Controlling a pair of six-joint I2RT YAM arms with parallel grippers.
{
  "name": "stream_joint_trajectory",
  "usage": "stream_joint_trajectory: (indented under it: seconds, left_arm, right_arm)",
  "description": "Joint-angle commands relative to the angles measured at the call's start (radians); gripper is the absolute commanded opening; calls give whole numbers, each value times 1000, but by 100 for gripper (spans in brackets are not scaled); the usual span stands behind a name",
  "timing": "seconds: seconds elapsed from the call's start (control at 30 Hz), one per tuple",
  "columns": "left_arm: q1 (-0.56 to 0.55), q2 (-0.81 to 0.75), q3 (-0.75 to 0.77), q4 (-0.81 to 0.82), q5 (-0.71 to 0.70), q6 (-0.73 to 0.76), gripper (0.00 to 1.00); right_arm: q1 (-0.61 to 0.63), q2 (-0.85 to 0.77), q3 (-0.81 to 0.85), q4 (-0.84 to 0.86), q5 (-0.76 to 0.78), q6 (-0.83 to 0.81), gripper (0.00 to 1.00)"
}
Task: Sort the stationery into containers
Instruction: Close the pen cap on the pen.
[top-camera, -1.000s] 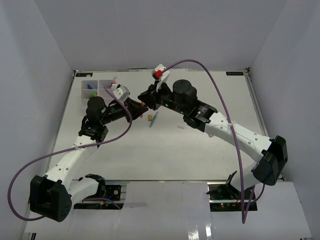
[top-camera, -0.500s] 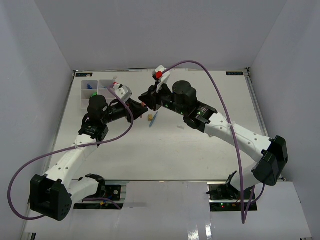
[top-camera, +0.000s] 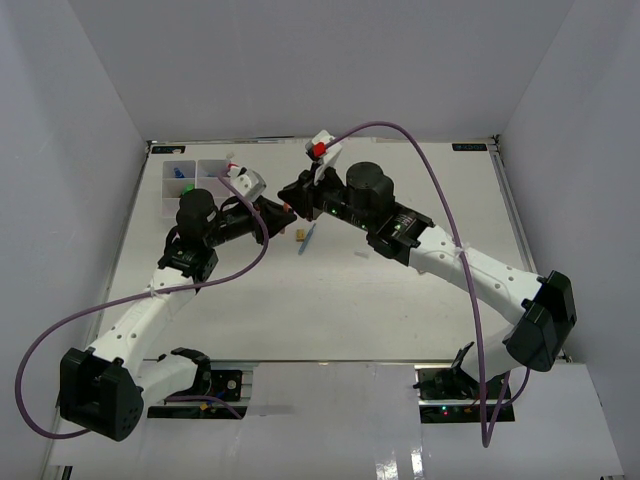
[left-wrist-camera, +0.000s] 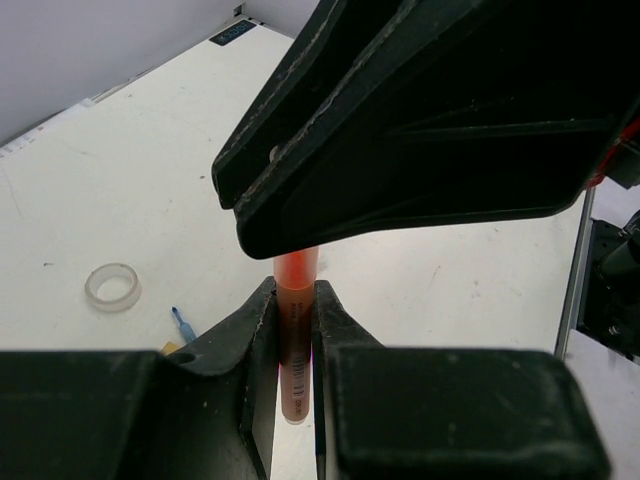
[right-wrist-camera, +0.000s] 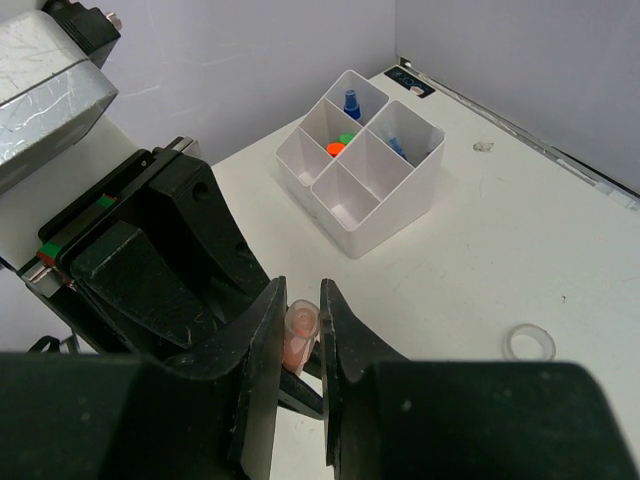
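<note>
Above the table's (top-camera: 400, 310) far half, our left gripper (left-wrist-camera: 295, 330) and right gripper (right-wrist-camera: 300, 340) both clamp one orange plastic highlighter (left-wrist-camera: 297, 285); the white divided plastic tray (right-wrist-camera: 400, 200), far-left corner, holds few items; a clear tape ring (left-wrist-camera: 112, 286) lies unsorted

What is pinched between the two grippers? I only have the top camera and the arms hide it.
Observer: An orange highlighter; the left gripper is shut on its barrel.
Operator: Does the right one have it too?
Observer: Yes, the right gripper is shut on the other end.
Operator: Anything loose nearby?
Observer: A tape ring lies flat, apart from the organiser tray.
</note>
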Motion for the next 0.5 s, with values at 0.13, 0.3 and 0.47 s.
stream_joint_trajectory:
  seconds: [0.13, 0.3, 0.47]
  left_arm:
    - [17, -36, 188, 332, -169, 5, 0]
    - [17, -28, 205, 328, -177, 17, 0]
    - [17, -30, 210, 337, -206, 22, 0]
  right_arm:
    - [33, 87, -113, -452, -86, -13, 8]
    - [33, 95, -120, -472, -75, -19, 8]
    - [32, 115, -127, -483, -77, -23, 8]
